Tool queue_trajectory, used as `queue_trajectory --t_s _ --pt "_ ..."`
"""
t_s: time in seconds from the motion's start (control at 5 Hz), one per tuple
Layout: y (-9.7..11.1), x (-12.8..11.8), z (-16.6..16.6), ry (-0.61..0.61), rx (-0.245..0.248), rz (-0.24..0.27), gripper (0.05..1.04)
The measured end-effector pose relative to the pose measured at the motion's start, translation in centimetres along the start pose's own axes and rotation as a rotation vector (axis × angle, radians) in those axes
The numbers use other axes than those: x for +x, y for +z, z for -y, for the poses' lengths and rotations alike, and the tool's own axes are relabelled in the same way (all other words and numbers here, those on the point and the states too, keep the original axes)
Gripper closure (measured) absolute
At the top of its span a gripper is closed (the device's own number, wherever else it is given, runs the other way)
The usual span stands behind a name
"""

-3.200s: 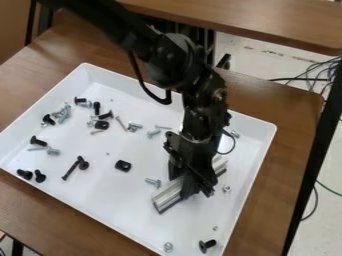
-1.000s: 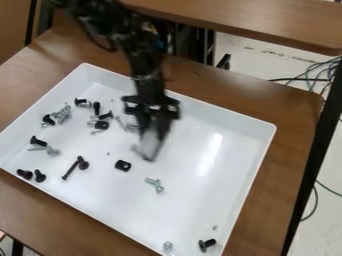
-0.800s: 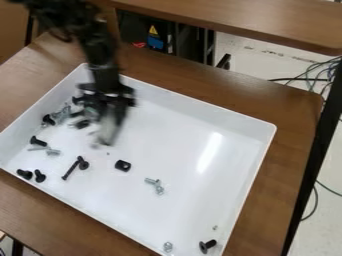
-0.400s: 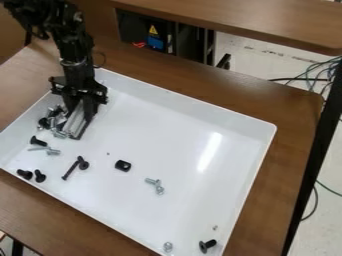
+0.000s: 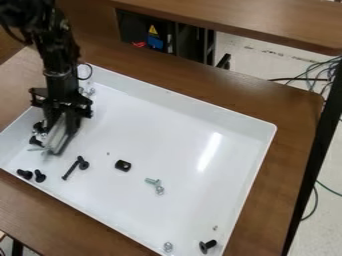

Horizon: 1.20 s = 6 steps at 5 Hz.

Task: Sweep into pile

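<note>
A metal bar (image 5: pixel 59 141) clamped in its fingers, the gripper (image 5: pixel 61 125) sits closer to the camera than a moment ago, inside the tray (image 5: pixel 160 94). Screws (image 5: pixel 37 142) crowd beside the bar on the view's left, while silver hardware (image 5: pixel 87 92) now shows behind the gripper. The long bolt (image 5: pixel 70 170) before the bar and the black nut (image 5: pixel 123 165) farther right remain unmoved.

Tray (image 5: pixel 167 142): on worktop (image 5: pixel 280 165)
Bar (image 5: pixel 59 136): in gripper (image 5: pixel 61 131), tray's left
Nut (image 5: pixel 123 165): right of bar
Paired screws (image 5: pixel 155 183): right of nut, nearer
Bolt (image 5: pixel 207 245): tray's near right corner
Cables (image 5: pixel 322 71): right, behind worktop
</note>
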<state>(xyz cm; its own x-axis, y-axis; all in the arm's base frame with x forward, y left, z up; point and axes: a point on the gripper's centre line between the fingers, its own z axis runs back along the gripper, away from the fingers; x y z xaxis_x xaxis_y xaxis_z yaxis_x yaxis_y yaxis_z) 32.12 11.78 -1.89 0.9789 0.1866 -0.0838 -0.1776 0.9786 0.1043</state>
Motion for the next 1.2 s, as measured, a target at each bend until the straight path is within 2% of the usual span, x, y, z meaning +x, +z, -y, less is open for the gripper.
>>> queue_trajectory --t_s 0.2,0.4,0.6,0.8,1.0,1.2 --pt "4.7 -0.2 5.8 -0.108 0.042 0.115 0.735" --pt "4.9 -1.7 10.8 -0.209 0.016 0.132 0.736" --pt "3.8 -2.6 14.1 -0.214 -0.084 0.138 0.735" --pt "2.2 -5.2 19.4 -0.302 -0.184 0.1 0.736" --pt "0.2 -6.9 21.1 -0.278 -0.217 0.067 0.736" --pt "-1.0 -6.2 17.9 -0.258 -0.193 0.06 0.735"
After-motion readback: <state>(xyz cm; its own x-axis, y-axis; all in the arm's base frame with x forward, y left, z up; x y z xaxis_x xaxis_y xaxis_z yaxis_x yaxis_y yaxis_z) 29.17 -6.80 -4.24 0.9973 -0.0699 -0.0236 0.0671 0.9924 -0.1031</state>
